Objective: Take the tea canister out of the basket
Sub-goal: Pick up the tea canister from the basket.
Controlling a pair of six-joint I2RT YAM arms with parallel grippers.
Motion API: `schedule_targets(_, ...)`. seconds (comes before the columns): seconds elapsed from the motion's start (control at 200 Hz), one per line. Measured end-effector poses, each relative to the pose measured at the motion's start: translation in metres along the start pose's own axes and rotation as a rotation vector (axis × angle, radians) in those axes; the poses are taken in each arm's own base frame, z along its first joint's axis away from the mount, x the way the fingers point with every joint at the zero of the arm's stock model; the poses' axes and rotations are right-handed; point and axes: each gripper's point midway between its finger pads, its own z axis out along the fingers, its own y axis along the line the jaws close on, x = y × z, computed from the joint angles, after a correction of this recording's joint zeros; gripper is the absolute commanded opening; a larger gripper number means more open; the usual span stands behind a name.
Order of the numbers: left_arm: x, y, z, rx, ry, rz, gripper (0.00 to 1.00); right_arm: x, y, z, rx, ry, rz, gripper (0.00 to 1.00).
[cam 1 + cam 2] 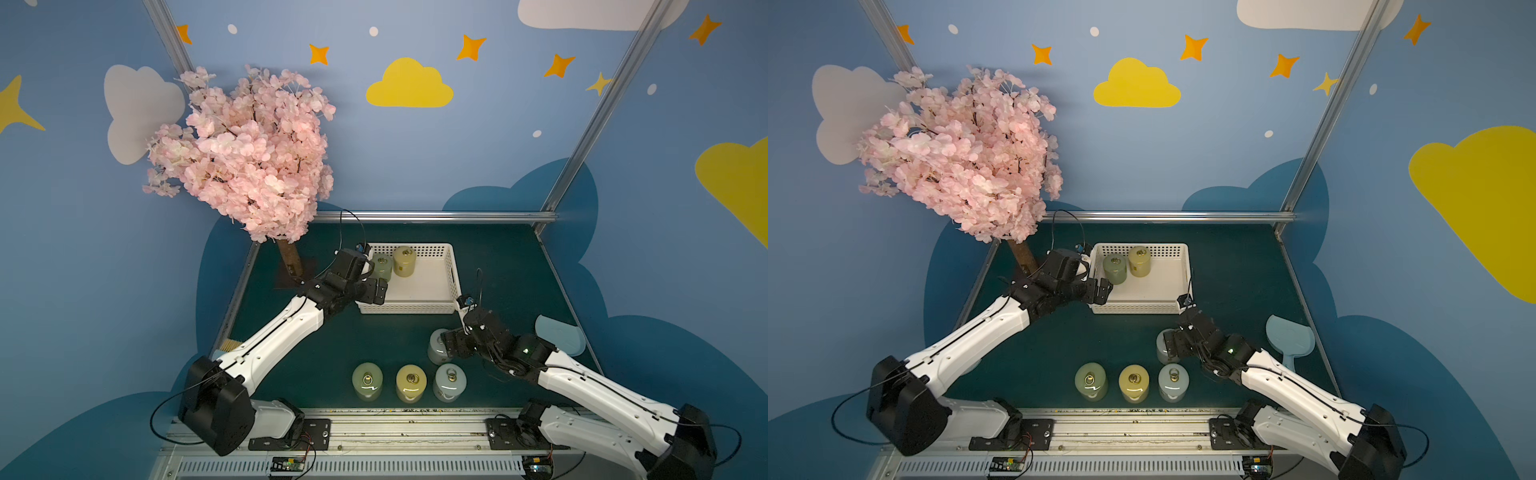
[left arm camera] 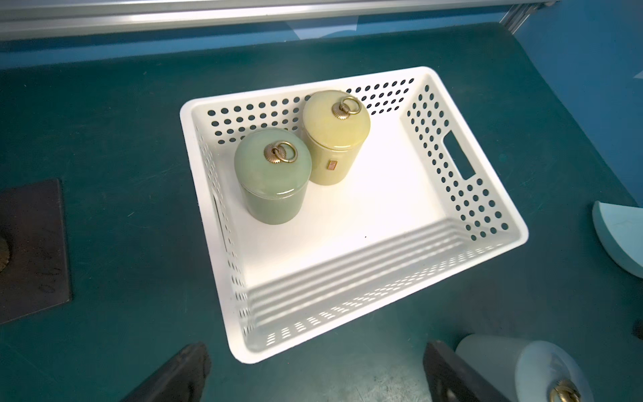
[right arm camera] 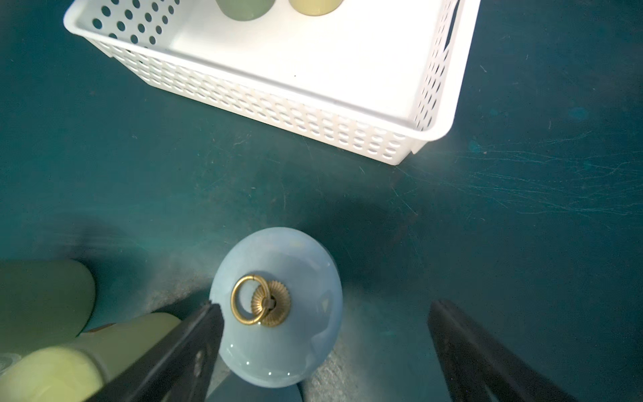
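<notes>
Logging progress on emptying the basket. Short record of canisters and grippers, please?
basket: white, holds two canisters
inside: green canister and yellow canister, upright, together at a far corner
outside: front green canister, front yellow canister, front blue canister in a row; fourth canister, pale blue, behind them
left gripper: open, empty, at the basket's near corner
right gripper: open around the fourth canister, not clamped

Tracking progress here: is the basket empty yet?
Not empty. A green canister and a yellow canister stand upright inside the basket, lids on.
</notes>
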Motion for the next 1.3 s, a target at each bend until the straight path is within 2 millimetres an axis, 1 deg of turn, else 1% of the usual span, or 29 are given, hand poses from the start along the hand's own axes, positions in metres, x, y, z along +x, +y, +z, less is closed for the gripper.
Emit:
schedule_targets(0.115,-0.001,0.004,0.020,-0.019,0.046,-0.006,1.00,0.002,-0.003,-0.003,-0.005,-0.027,-0.002,0.98)
schedule_targets(0.225,-0.001,0.008,0.035,-0.040,0.073,-0.007,1.00,-0.003,-0.003,-0.008,-0.016,-0.062,-0.002,0.98)
schedule_targets(0.415,-0.010,0.014,0.056,-0.090,0.085,0.008,1.00,-0.011,-0.002,-0.015,-0.028,-0.115,-0.006,0.98)
schedule_targets(0.671,-0.021,0.020,0.088,-0.141,0.101,0.029,1.00,-0.009,-0.007,-0.013,-0.013,-0.120,-0.020,0.98)
schedule_targets(1.006,-0.026,0.025,0.129,-0.175,0.126,0.043,1.00,-0.011,-0.009,-0.008,0.000,-0.119,-0.035,0.99)
schedule_targets(1.302,-0.029,0.031,0.151,-0.195,0.131,0.040,1.00,-0.012,-0.016,-0.006,0.019,-0.117,-0.029,0.98)
